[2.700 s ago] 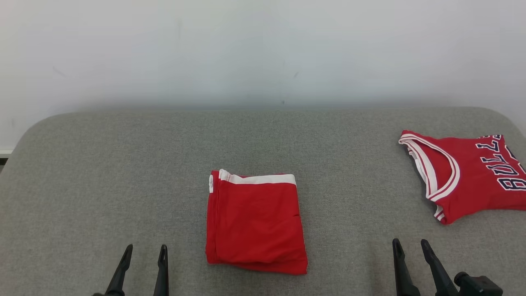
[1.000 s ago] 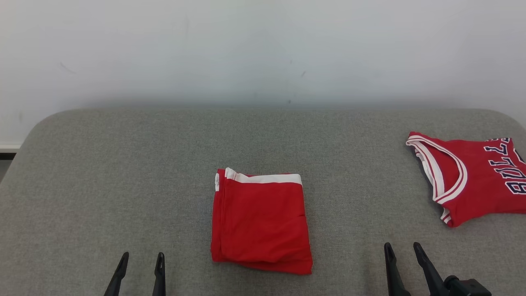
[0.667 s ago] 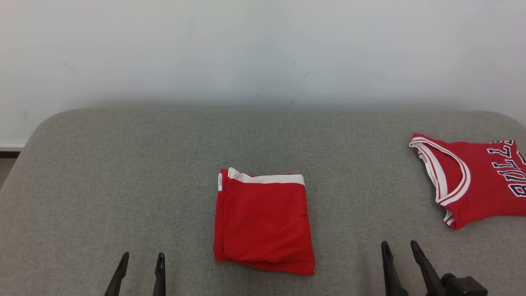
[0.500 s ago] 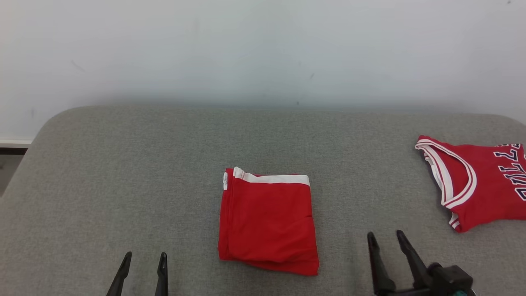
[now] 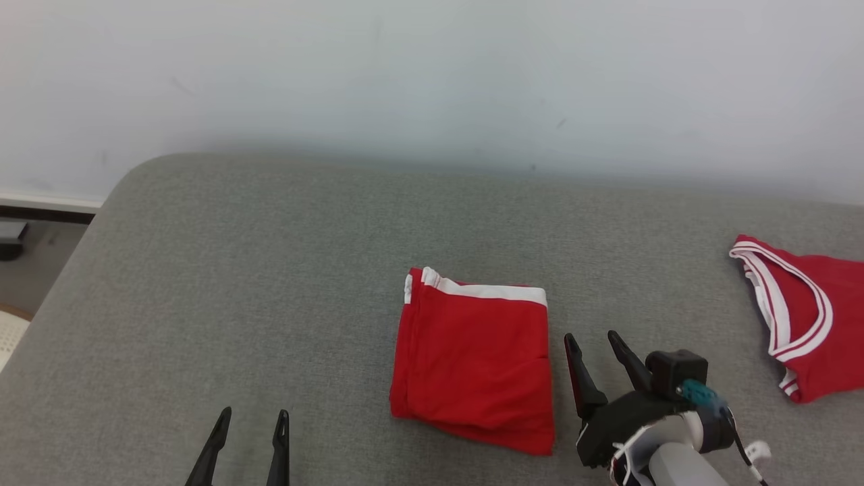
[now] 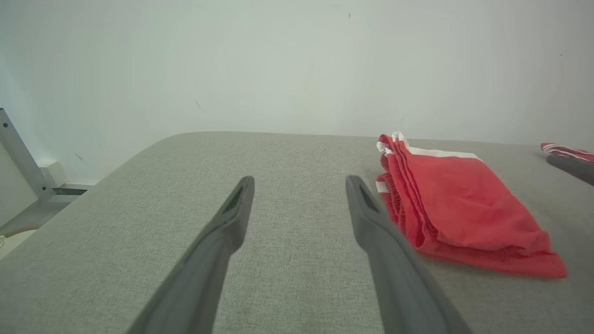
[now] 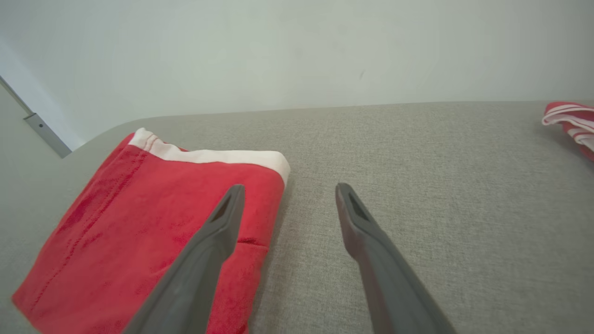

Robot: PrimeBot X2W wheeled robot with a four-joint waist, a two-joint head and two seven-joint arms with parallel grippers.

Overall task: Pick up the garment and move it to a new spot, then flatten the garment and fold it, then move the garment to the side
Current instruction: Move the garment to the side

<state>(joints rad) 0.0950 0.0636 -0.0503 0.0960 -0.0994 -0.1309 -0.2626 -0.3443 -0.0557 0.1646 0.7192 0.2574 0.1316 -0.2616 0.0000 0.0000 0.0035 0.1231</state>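
Observation:
The garment (image 5: 476, 361) is a red piece with a white band along its far edge, folded into a neat rectangle on the grey padded table (image 5: 270, 283). It also lies at the right of the left wrist view (image 6: 457, 208) and at the left of the right wrist view (image 7: 153, 232). My right gripper (image 5: 592, 341) (image 7: 287, 190) is open just off the garment's right edge, both fingers over the bare table, holding nothing. At the near left, well clear of the garment, my left gripper (image 5: 253, 415) (image 6: 299, 181) is open and empty.
A second red jersey with white trim (image 5: 803, 317) lies at the table's far right edge (image 7: 571, 123). A pale wall rises behind the table. Floor and a dark object show past the table's left corner (image 5: 13, 239).
The head camera has swung left, shifting the whole picture right. My right gripper has moved forward and left, close to the folded garment's right edge. The left gripper has barely moved.

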